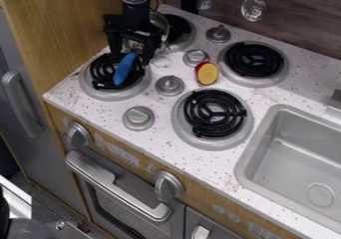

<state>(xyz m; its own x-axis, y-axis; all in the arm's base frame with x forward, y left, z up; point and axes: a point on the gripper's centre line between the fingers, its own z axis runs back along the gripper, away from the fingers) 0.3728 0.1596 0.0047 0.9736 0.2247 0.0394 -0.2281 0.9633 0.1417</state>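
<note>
Black tool (131,57) spread wide near blue handle (124,69) (over 1 of 4 burners (101,71)).

A black arm (136,0) with a rounded segment and thin dark cable (156,1).

This is a toy kitchen, a play set of the kind a robot lab might keep. A speckled white surface (206,171) carries four black coil burners (214,112) on round grey bases, with plain grey knobs (138,117) between them. A grey sink (289,156) is set into the right side. Below, the wood-look front has two more knobs (169,185) and an oven door (120,203) with a chunky grey handle (116,185). A grey door (30,118) with its own handle (22,103) stands at the left, and a slotted spoon (253,9) hangs against the dark wood-look back wall (299,21).
</note>
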